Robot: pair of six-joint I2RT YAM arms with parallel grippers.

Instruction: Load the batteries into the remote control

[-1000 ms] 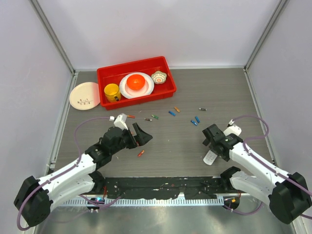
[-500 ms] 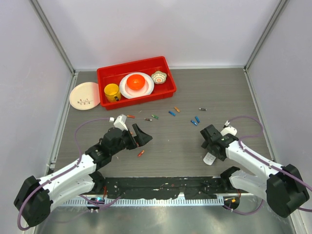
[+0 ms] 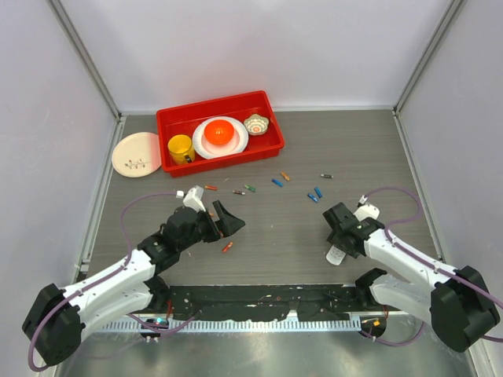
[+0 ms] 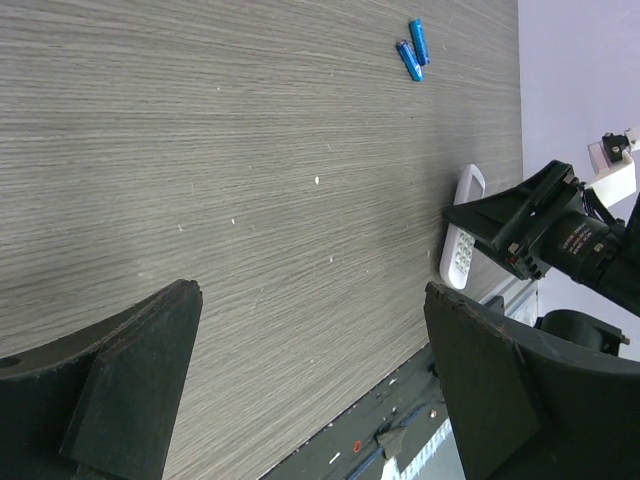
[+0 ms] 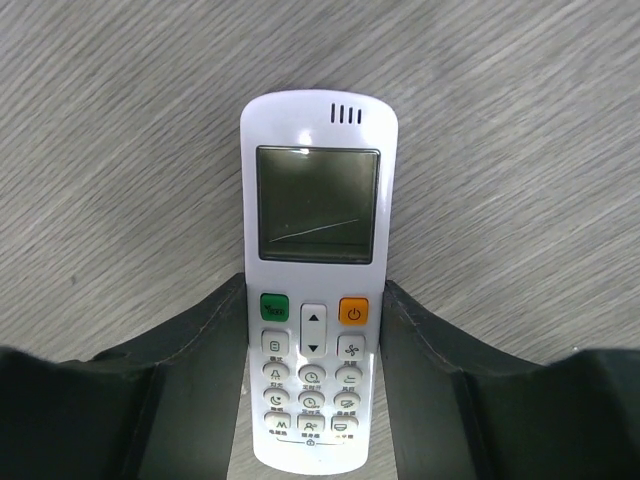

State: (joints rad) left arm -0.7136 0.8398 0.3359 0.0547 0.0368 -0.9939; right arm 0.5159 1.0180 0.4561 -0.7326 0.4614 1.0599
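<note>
Straddling the remote (image 5: 318, 220) with my right end effector (image 5: 315, 300): half open, pads (image 5: 215, 330) apparently touching both long sides at the button end. Remote flat on bench (image 5: 520, 120), long axis along my fingers. Batteries (image 3: 314, 194) near, beyond. Left end effector (image 3: 220, 220) wide open, empty, well apart. Open room around.

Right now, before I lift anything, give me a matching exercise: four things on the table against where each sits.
1 remote control
2 yellow mug
3 round plate
4 two blue batteries

A inside the red tray
B between the fingers of the right hand
C on the table, left of the red tray
D on the table, beyond the right hand

Pairs: 1-B, 2-A, 3-C, 4-D.
</note>
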